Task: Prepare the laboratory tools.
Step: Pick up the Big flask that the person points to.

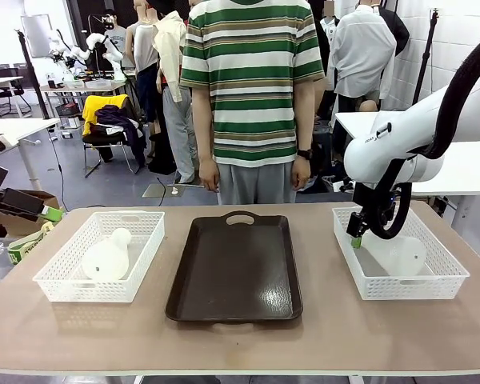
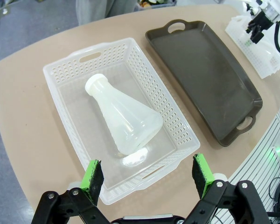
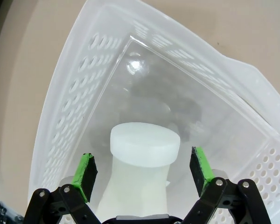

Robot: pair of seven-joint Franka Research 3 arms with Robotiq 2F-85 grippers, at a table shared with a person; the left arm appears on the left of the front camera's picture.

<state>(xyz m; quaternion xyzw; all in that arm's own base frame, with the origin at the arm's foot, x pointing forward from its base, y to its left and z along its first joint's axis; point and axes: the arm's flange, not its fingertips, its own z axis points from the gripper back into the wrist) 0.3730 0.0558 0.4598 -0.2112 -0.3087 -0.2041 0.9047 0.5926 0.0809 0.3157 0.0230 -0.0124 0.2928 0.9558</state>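
Note:
One frosted-white conical flask (image 1: 108, 256) (image 2: 126, 119) lies on its side in the left white mesh basket (image 1: 60, 282) (image 2: 70, 70). My left gripper (image 1: 34, 230) (image 2: 147, 179) hangs open off the table's left end, well short of that basket and holding nothing. A second flask (image 1: 396, 254) (image 3: 144, 144) lies in the right mesh basket (image 1: 448, 276) (image 3: 84, 70). My right gripper (image 1: 356, 236) (image 3: 142, 175) is lowered into this basket's left side. It is open, with a green pad on each side of the flask's capped neck, and a gap shows on both sides.
A dark brown handled tray (image 1: 234, 268) (image 2: 205, 79) lies between the two baskets. A person in a striped shirt (image 1: 252, 88) stands at the far edge with hands down at the sides. Bare tabletop runs along the near edge.

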